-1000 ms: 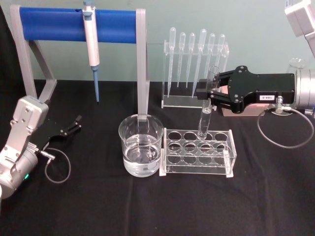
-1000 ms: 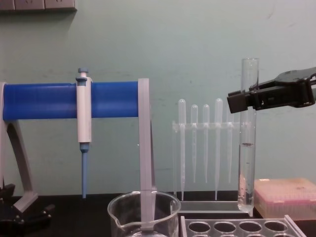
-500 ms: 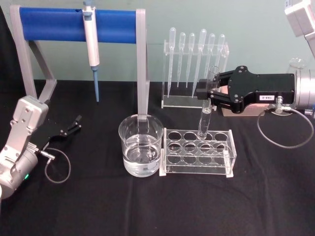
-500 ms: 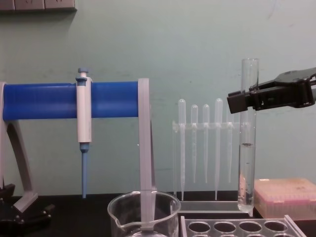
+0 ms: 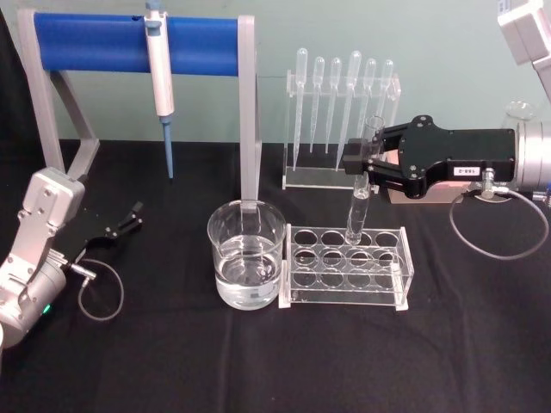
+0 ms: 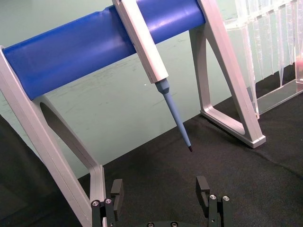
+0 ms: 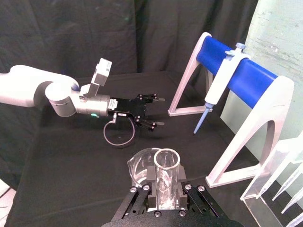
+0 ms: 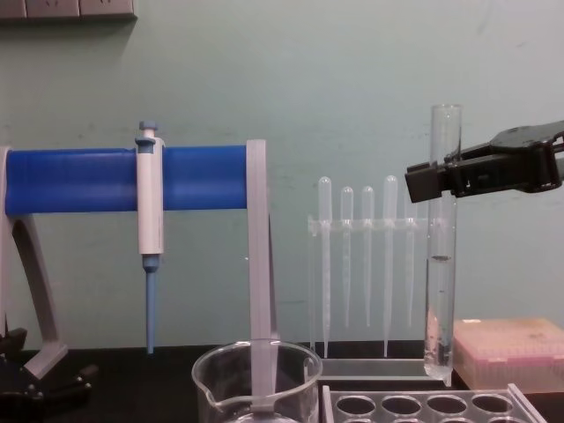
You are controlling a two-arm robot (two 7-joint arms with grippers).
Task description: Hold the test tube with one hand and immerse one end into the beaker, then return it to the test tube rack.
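Nothing is seen moved: right of centre, the test tube (image 5: 358, 206) is kept clamped by the right gripper (image 5: 365, 165) just above the rack (image 5: 344, 291), insertion judged pending; the left gripper (image 5: 131, 218) is parked spread, lower left.

Pale green wall (image 8: 352, 79) (faintly scuffed), black cloth-covered table (image 5: 258, 370), dark curtain (image 7: 71, 33) along one side

In the chest view the beaker (image 8: 256, 379) and the rack (image 8: 432, 407) are cut off by the lower edge, and the right gripper (image 8: 436, 181) by the right edge. From the right wrist, the tube's lower part is hidden by that gripper. The gripper's label (image 5: 469, 172) cannot be read.
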